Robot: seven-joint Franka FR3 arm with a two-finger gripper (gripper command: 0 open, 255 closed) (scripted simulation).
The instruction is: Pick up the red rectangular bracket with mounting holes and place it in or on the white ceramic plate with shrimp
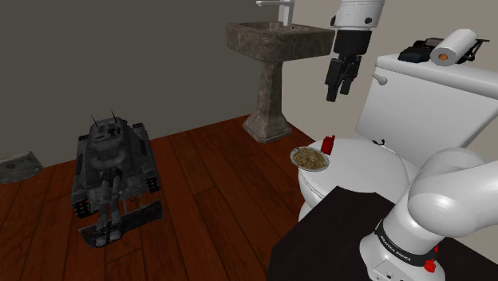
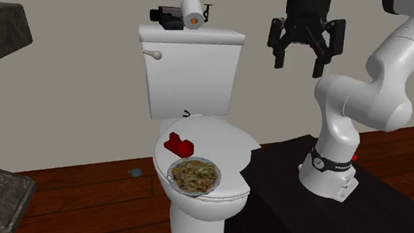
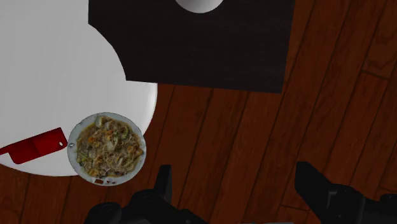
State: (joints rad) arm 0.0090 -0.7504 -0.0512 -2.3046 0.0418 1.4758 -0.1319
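Step in hand: the approach to the pick, nothing grasped yet.

The toilet (image 2: 219, 140) was the work surface, its lid closed. The arm (image 2: 380, 89) rose from the stand (image 2: 328, 217) at the second exterior view's right. The gripper (image 2: 298, 64) hung well above the lid, level with the cistern top, its fingers spread and empty.

The plate (image 3: 71, 147), heaped with food, sat at the near edge of the lid, overhanging it a little. The red bracket (image 2: 179, 143) lay flat on the lid just beside the plate, on its cistern side, toward the second exterior view's left. Whether the two touched I could not tell.

Next move, as judged: carry the hand across to stand over the bracket, turn the fingers to span its narrow width, then descend to the lid. The plate is close, so the finger on that side has little room.

View differences:
- The wrist view gave the bracket's plan outline, long and slim, with a pale spot near the plate end, possibly a hole.
- The second exterior view showed its stepped height.
- The shoulder view showed the sink (image 1: 275, 48) and a model tank (image 1: 112, 172) on the floor at its left.
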